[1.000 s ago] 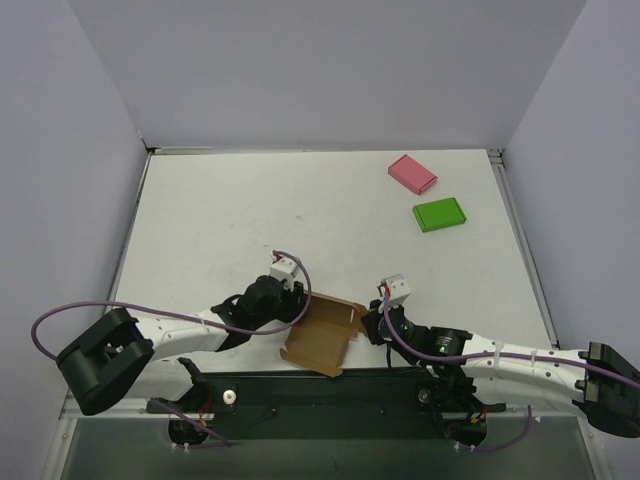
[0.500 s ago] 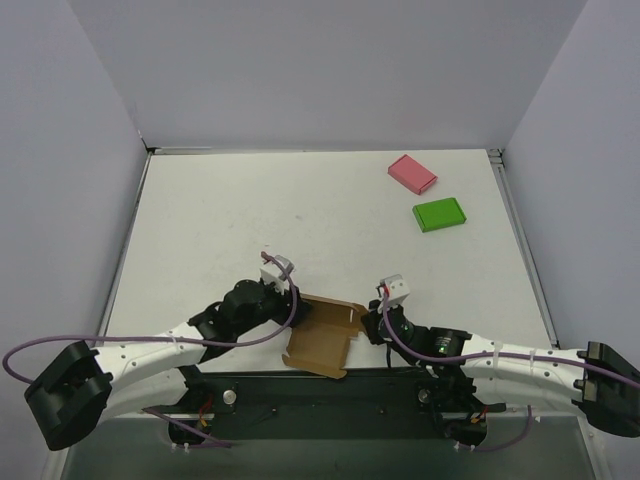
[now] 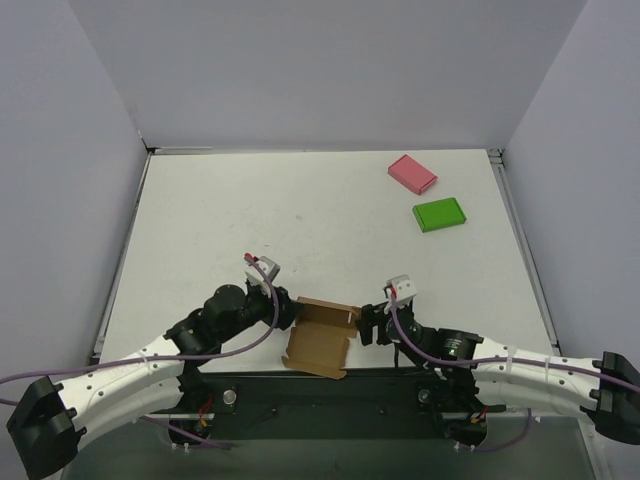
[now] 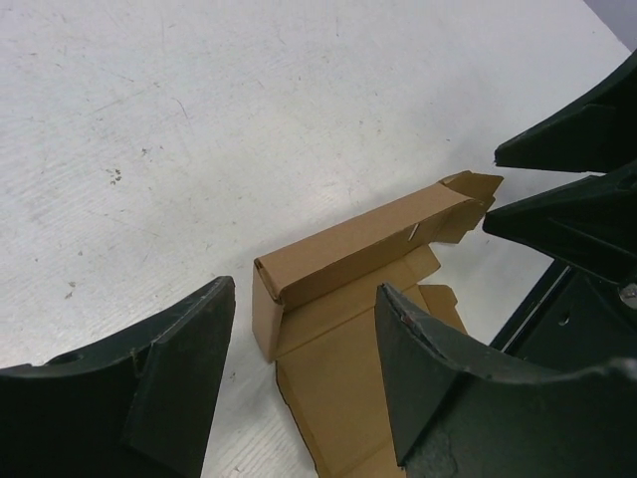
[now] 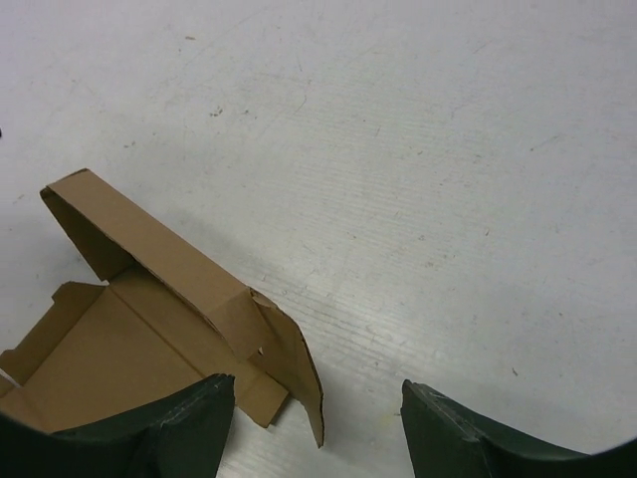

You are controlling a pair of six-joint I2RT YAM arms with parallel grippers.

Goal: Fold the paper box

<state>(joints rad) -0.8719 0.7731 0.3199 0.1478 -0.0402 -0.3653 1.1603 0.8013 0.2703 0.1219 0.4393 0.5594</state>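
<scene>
Half-folded brown box (image 3: 322,338) lies on a white tabletop (image 3: 300,215) between the left jaws and right jaws, both open, gripping nothing.

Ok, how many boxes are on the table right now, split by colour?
Brown: 1, the paper box, partly folded, one wall raised
Pink: 1, the pink flat box
Green: 1, the green flat box
Total: 3
</scene>
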